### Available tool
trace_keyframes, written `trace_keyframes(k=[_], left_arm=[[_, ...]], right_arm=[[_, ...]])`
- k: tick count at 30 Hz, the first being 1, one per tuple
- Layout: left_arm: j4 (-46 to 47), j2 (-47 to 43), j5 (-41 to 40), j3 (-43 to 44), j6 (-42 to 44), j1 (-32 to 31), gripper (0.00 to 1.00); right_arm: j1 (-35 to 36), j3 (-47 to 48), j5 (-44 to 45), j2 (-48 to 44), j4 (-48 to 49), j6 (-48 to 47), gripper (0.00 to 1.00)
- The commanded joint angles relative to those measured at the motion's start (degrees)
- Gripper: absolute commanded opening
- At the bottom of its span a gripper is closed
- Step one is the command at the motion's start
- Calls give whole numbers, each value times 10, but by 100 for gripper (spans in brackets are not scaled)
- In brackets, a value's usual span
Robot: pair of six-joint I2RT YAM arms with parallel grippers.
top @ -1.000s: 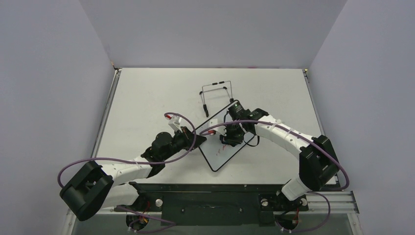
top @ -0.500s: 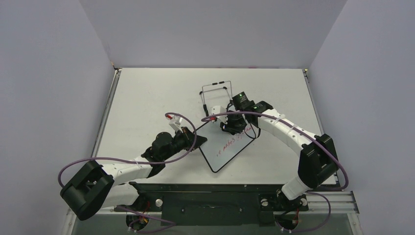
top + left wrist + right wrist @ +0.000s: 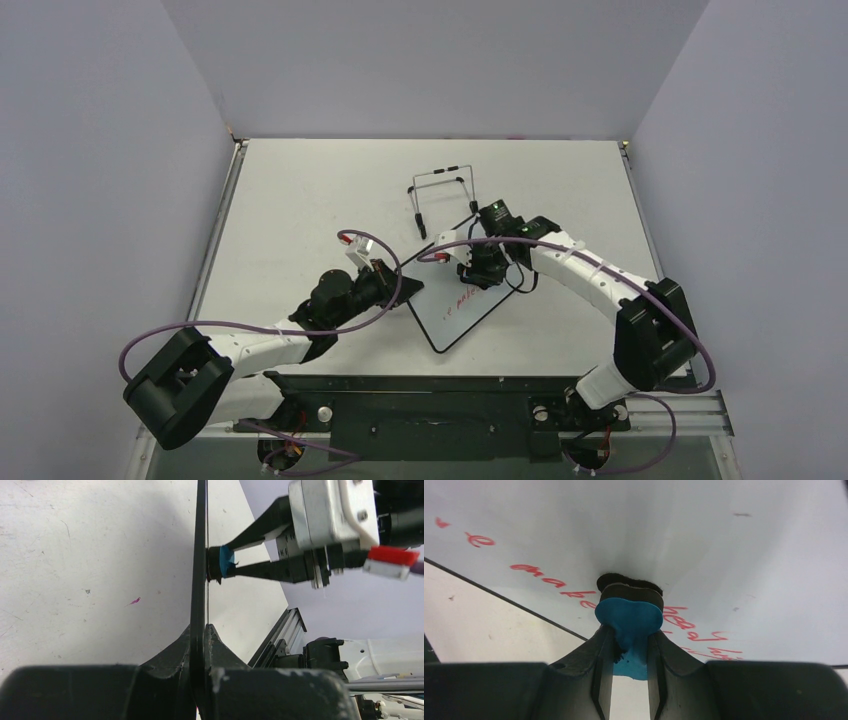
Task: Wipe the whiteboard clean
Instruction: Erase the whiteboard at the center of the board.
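The whiteboard (image 3: 448,320), a white board in a thin black frame, lies slanted at mid-table with red handwriting (image 3: 466,297) on it. My left gripper (image 3: 407,286) is shut on its left edge. In the left wrist view the board (image 3: 201,555) shows edge-on, clamped at my left gripper (image 3: 206,630). My right gripper (image 3: 479,274) is shut on a small blue eraser (image 3: 629,616), whose dark pad presses on the whiteboard (image 3: 684,535) just above a line of red writing (image 3: 544,580). That eraser (image 3: 227,562) also shows against the board's face in the left wrist view.
A silver wire stand (image 3: 441,189) stands just behind the board's far corner. The table (image 3: 300,200) has raised side walls left and right, and a black rail (image 3: 480,385) runs along its near edge by the arm bases.
My right gripper carried the eraser up toward the board's far corner, then came back a little toward the middle. Red writing below it now shows. The left gripper and board stayed put.
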Motion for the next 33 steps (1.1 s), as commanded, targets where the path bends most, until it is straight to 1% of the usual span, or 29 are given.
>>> trace_keyframes(k=[1,3,6,8,11,13,17,20,24,25,28,30,33], left_arm=[[117,-8,40,34,-12,-6,0],[118,-4,41,35,-13,-6,0],[118,0,42,36,-13,-7,0],[117,-1,43,36,-13,-7,0],[116,-4,43,37,-12,-7,0],[112,-8,44,37,-10,-7,0],[106,-16,44,38,-7,-7,0],[105,-15,45,40,-5,-7,0],[104,-12,46,42,-5,-7,0],[103,-12,46,42,-5,-7,0],[100,-13,46,43,-5,-7,0],[100,-13,47,44,-4,-7,0],[100,-12,49,45,-4,-7,0]], right_arm=[[-13,65,7,19,16,11,0],[-6,91,5,31,16,20,0],[17,103,9,40,11,20,0],[46,90,8,37,5,15,0],[64,62,4,29,-4,5,0],[62,37,2,20,-6,1,0],[25,6,1,9,-7,-7,0],[-13,25,6,21,-12,-12,0],[-30,86,15,57,-14,-11,0],[-30,107,14,66,-15,-8,0],[-24,131,1,75,-16,3,0],[-13,126,-5,70,-18,5,0],[16,78,-11,50,-21,-4,0]])
